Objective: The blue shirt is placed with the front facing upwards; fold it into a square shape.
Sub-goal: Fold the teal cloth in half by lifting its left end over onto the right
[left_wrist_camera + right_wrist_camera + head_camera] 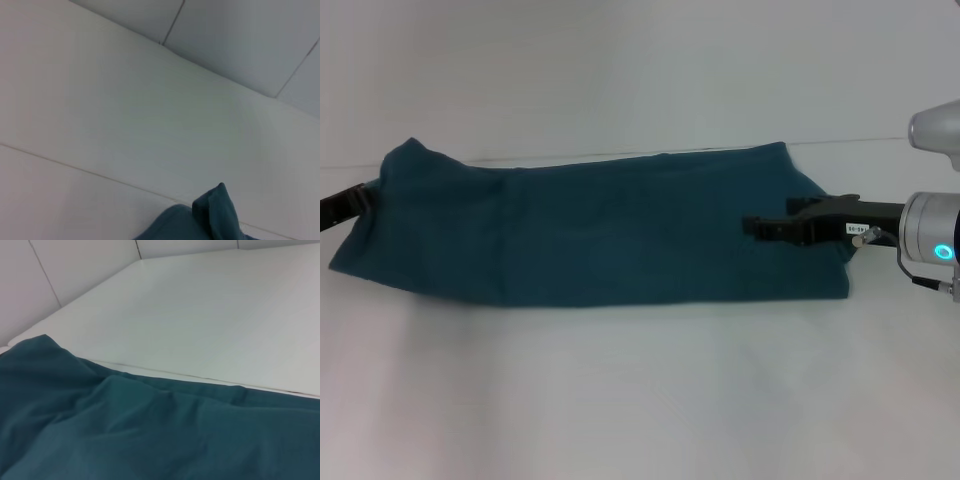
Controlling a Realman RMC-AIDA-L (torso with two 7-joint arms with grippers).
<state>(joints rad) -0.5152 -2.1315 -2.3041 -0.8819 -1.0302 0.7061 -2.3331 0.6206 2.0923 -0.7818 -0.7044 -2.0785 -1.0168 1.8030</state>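
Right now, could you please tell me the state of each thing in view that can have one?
blue shirt: folded lengthwise into a long band, stretched across the table with its left end held up by the left gripper, no lettering showing, not yet square.
right gripper: low over the shirt's right end; its jaws are open.
left gripper: at the shirt's left end, mostly out of frame.
table: white, bearing the shirt.

White tabletop (640,400), with a thin seam (880,141) running near its far edge. Beyond that edge, pale tiled wall (240,35).
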